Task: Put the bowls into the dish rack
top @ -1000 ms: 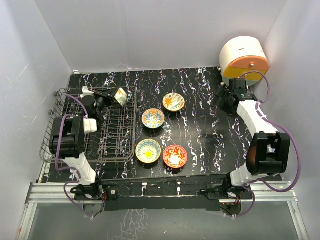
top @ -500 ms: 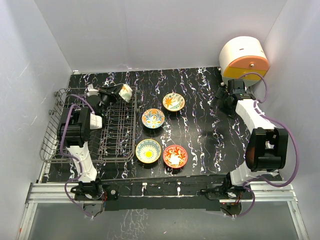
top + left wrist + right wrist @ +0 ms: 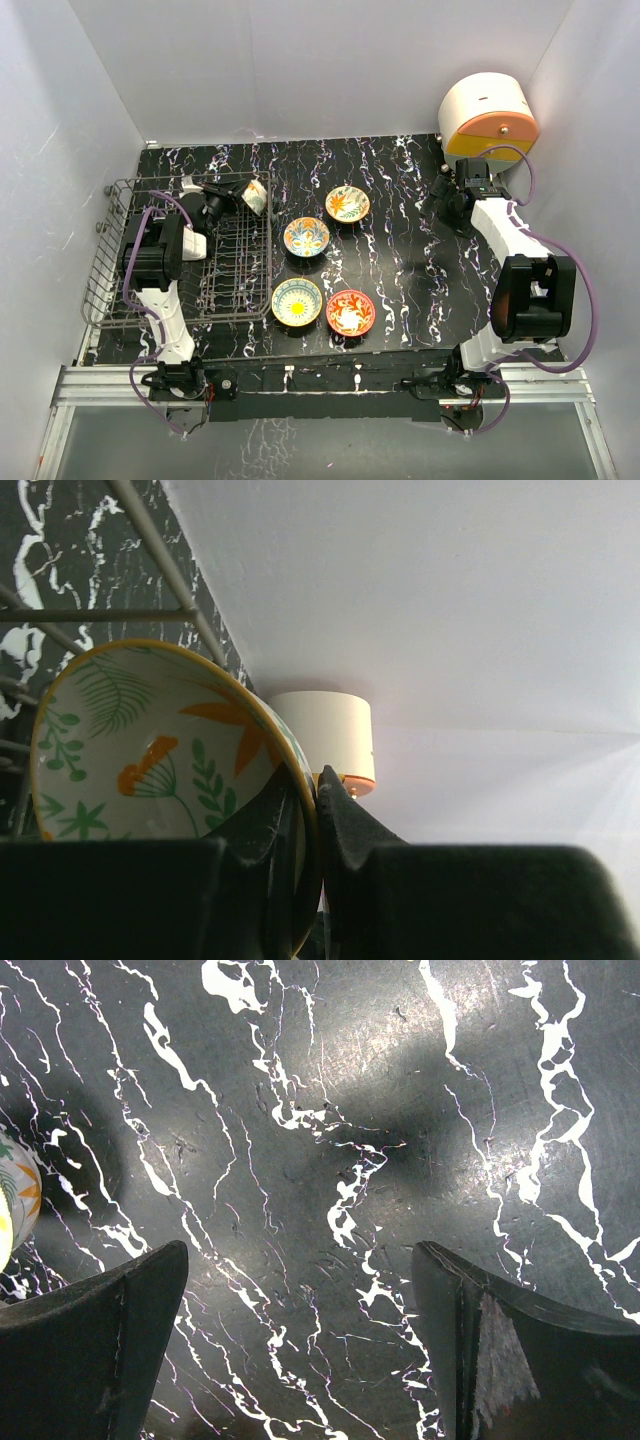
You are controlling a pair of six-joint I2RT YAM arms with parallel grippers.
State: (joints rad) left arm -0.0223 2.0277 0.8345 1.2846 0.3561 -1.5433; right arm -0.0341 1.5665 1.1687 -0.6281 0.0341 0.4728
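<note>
My left gripper (image 3: pixel 240 193) is shut on the rim of a yellow-rimmed bowl (image 3: pixel 255 196) with green and orange leaves inside (image 3: pixel 150 750), held tilted over the far right corner of the dark wire dish rack (image 3: pixel 150 300). In the left wrist view one finger lies inside the bowl and the other outside. Four bowls stand on the table right of the rack: orange-leaf (image 3: pixel 347 203), blue-patterned (image 3: pixel 306 237), yellow-rimmed (image 3: pixel 297 301) and red-orange (image 3: pixel 350 312). My right gripper (image 3: pixel 443 198) is open and empty low over bare table (image 3: pixel 300 1350).
A cream and orange round container (image 3: pixel 488 118) stands at the far right corner, just behind my right arm; it also shows in the left wrist view (image 3: pixel 325 735). White walls close in the black marbled table (image 3: pixel 400 260) on three sides.
My left gripper has carried the bowl a little right and down, and the left arm has moved with it. The right arm has barely moved.
</note>
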